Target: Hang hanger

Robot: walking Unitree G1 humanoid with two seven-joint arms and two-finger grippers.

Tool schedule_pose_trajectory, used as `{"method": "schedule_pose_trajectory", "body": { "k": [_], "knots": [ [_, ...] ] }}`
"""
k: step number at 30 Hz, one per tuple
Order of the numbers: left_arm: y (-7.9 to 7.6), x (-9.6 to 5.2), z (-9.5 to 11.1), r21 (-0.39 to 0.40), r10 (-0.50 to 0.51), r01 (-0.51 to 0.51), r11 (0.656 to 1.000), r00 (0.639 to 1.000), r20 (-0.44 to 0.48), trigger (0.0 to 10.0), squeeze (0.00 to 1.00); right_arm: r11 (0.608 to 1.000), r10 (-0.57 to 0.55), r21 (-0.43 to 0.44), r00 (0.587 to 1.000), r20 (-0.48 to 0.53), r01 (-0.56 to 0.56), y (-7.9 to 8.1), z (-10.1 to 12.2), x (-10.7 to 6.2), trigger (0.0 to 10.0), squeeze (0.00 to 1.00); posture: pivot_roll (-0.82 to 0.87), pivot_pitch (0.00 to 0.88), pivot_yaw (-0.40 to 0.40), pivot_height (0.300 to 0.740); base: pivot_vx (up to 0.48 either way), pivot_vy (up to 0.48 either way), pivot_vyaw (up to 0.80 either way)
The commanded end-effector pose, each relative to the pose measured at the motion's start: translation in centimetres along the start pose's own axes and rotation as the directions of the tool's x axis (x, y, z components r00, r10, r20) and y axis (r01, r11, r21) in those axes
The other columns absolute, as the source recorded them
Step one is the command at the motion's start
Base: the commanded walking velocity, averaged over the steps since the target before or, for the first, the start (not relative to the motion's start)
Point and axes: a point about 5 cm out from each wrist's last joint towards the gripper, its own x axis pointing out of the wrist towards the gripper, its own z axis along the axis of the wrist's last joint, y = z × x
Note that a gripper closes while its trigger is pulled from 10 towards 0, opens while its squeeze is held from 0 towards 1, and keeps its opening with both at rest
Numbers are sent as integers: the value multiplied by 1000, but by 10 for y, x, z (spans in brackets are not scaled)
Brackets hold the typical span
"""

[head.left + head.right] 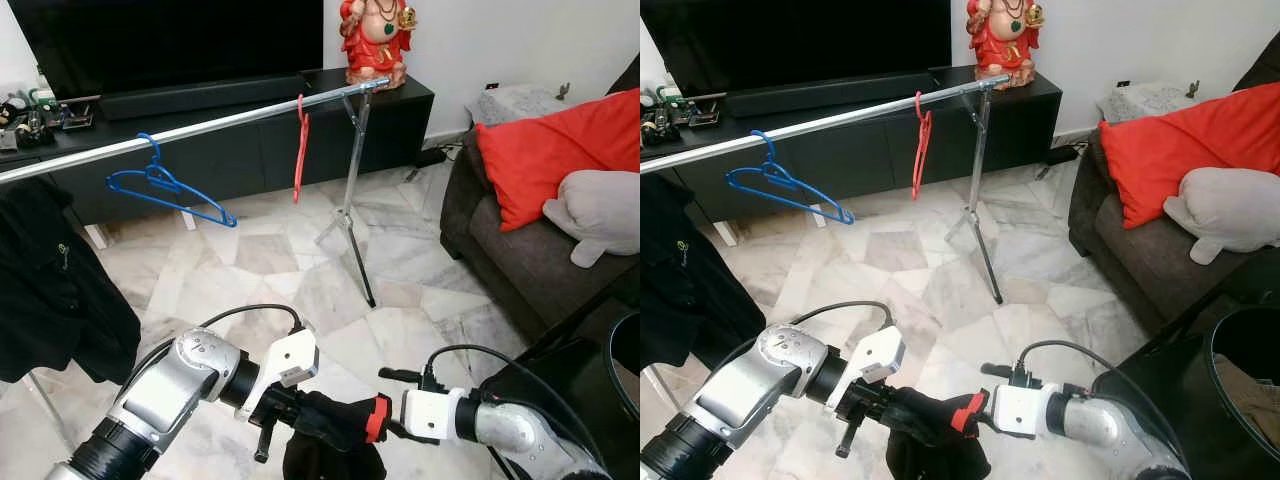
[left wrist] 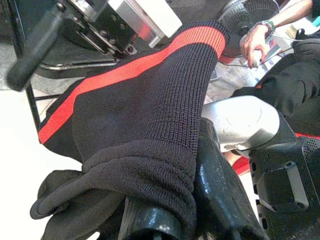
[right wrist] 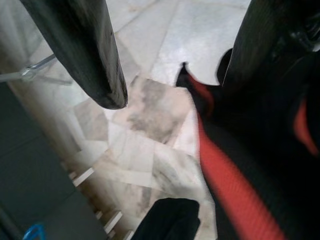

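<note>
A: Hangers first? Two are on the silver rail [image 1: 200, 128] that crosses the room on its tripod stand: a blue hanger [image 1: 165, 186] hooked near the middle, tilted, and a red hanger [image 1: 300, 148] hanging edge-on nearer the stand's post.

B: And the big things around them?

A: A long black TV cabinet [image 1: 250, 150] runs behind the rail, with a red figurine [image 1: 374, 40] on its end. A dark grey sofa [image 1: 500, 250] stands on the robot's right, bearing a red cushion [image 1: 550, 160] and a pale grey soft toy [image 1: 605, 212]. Black clothing [image 1: 50, 290] hangs from the rail on the robot's left. The floor is pale marble tile [image 1: 300, 280].

B: What are the arms doing?

A: Low in front, the left gripper [image 1: 290, 408] and right gripper [image 1: 385, 420] meet at a black knit garment with a red stripe [image 1: 340, 420]. The left one's fingers [image 2: 220, 200] are wrapped in that fabric and appear closed on it. The right one's fingers [image 3: 85, 55] stand wide apart, one of them against the cloth.

B: Anything else?

A: A person's hand [image 2: 255, 42] rests by a fan in the left wrist view.
</note>
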Motion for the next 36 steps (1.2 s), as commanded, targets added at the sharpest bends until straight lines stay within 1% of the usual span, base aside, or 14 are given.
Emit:
{"method": "schedule_pose_trajectory", "body": {
  "k": [1,4,6,9,12,13,17,18,20,23,26,32,35,36],
  "knots": [
    [-3,-1,7,28,-26,26,999,1000,5,0,0,1000,14,-17,1000,12,-13,1,2,3,10000,0,-23,99,69,740,0,0,0],
    [-4,0,7,29,-29,28,999,1000,4,0,0,999,22,-41,999,29,-21,1,5,4,10000,0,-16,98,71,740,0,0,0],
    [-5,0,7,30,-32,32,999,999,2,0,0,996,41,-81,998,46,-37,2,8,7,10000,0,-8,99,71,740,0,0,0],
    [-6,0,7,31,-33,33,999,999,0,0,0,995,55,-84,997,61,-50,2,10,10,10000,0,-4,98,71,740,0,0,0],
    [-6,0,8,31,-34,34,999,999,-1,0,0,996,88,-28,992,93,-86,4,14,13,10000,0,8,97,71,740,0,0,0],
    [-7,-1,8,32,-34,34,999,999,-1,0,0,993,119,-10,987,105,-118,6,15,15,10000,0,11,97,72,740,0,0,0],
    [-7,-2,8,32,-31,31,999,1000,-3,0,0,980,199,6,974,104,-201,11,16,19,10000,0,24,96,73,740,0,0,0],
    [-7,-2,8,32,-31,31,999,1000,-3,0,0,980,199,6,974,104,-201,11,16,19,10000,0,24,96,73,740,0,0,0],
    [-7,-3,8,31,-28,28,999,1000,-4,0,0,956,276,69,953,123,-286,17,16,20,10000,0,30,96,74,740,0,0,0],
    [-7,-3,8,29,-23,23,999,1000,-5,0,0,925,346,113,928,139,-362,24,15,20,10000,0,32,96,75,740,0,0,0],
    [-8,-3,8,28,-23,23,999,1000,-5,0,0,906,394,111,909,135,-409,30,13,19,10000,0,32,96,76,740,0,0,0],
    [-8,-1,9,30,-26,26,999,1000,-2,0,0,890,391,174,903,179,-420,30,15,21,10000,0,36,96,78,740,0,0,0],
    [-8,0,9,29,-25,25,999,1000,-2,0,0,913,365,149,923,120,-380,28,14,25,10000,0,34,97,78,740,0,0,0],
    [-8,0,9,29,-25,25,999,1000,-2,0,0,913,364,149,924,119,-379,28,14,25,10000,0,34,97,78,740,0,0,0]
  ]
}}
